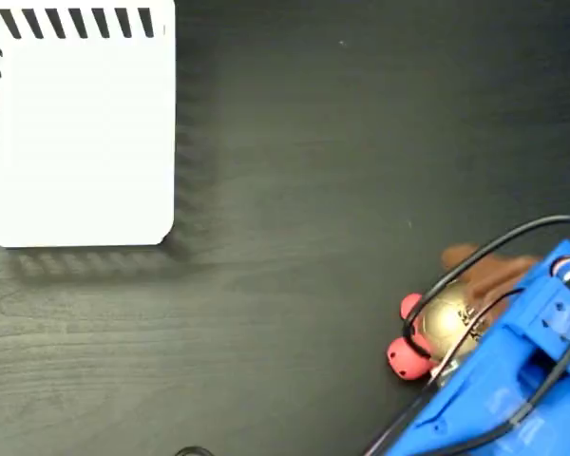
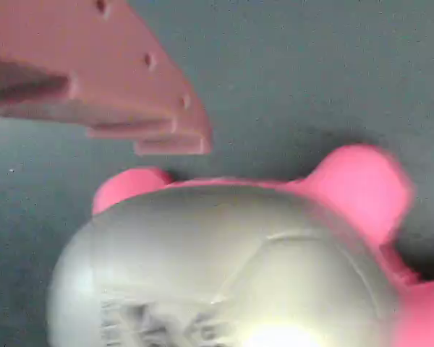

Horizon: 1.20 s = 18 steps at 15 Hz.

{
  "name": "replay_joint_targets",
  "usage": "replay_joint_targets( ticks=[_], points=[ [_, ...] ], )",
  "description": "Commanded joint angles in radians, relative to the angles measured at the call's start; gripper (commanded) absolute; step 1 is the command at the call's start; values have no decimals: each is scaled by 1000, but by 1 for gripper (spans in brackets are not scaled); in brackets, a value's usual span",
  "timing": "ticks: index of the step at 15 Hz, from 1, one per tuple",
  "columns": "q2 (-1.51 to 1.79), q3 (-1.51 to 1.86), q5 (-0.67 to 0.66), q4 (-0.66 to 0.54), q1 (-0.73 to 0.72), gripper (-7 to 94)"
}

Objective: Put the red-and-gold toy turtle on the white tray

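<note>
My gripper (image 1: 461,313) sits right over the red-and-gold toy turtle (image 1: 435,330) at lower right, fingers spread around the shell, not pinching yet. The white tray (image 1: 85,133) lies well apart, upper left.

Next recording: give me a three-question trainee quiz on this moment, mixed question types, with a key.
1. True or false: the turtle already lies on the tray.
2. In the fixed view, the tray sits at which corner? A) upper left B) lower right C) upper right
3. Fill in: in the wrist view, the turtle's shell fills the lower frame, and one gripper finger shows ____ it.

Key
1. False: it rests on the dark table, lower right, by the blue arm.
2. A
3. above. Only that finger is in sight, so whether the gripper is open or shut cannot be told.
</note>
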Motion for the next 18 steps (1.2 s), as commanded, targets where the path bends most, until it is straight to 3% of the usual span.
replay_joint_targets(
  ticks=[1, 12, 15, 18],
  points=[
    [17, 14, -3, -15, 5, 68],
    [-63, 46, 35, -123, -32, 68],
    [-78, 49, 29, -135, -34, 63],
    [-86, 71, 28, -176, -34, 51]
  ],
)
